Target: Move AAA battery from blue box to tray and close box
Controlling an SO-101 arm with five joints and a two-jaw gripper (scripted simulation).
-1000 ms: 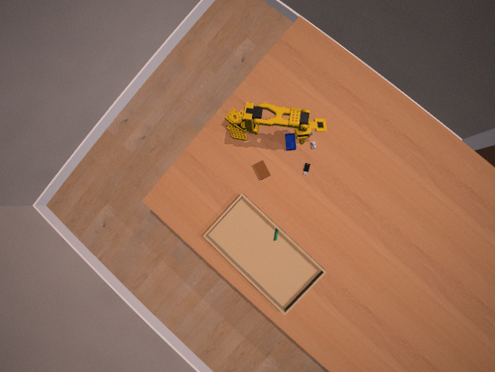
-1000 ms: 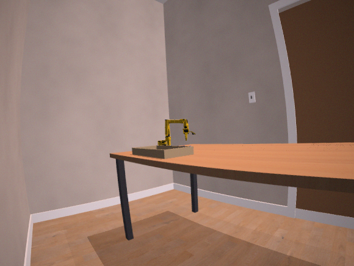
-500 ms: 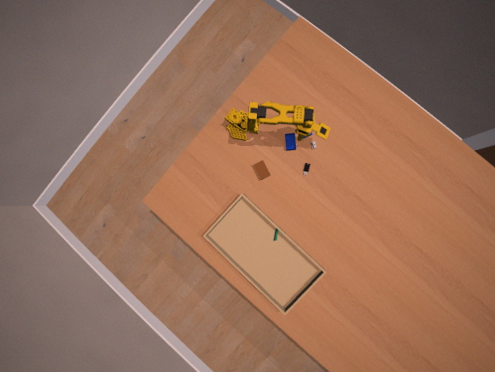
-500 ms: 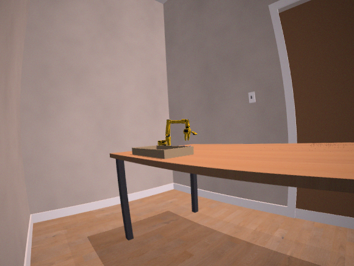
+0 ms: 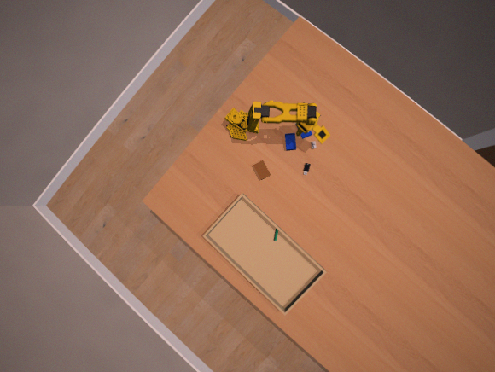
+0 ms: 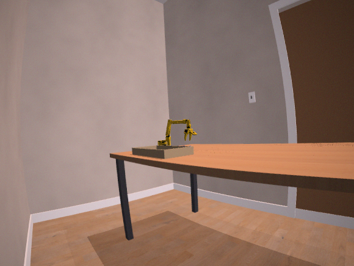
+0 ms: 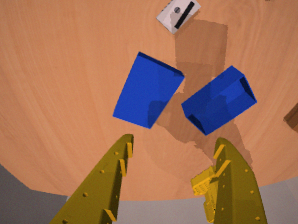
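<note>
The green AAA battery lies in the shallow tan tray, near its far long side. The blue lid lies flat on the table, also in the wrist view. The blue box base lies beside it without a lid, a small gap apart, and shows in the wrist view too; I cannot tell whether it is upright or on its side. My gripper hangs well above both blue parts, open and empty. It is raised clear of the table in the side view.
A small white piece lies just past the blue base. A small black piece lies farther toward the tray. A closed brown box sits between the arm's base and the tray.
</note>
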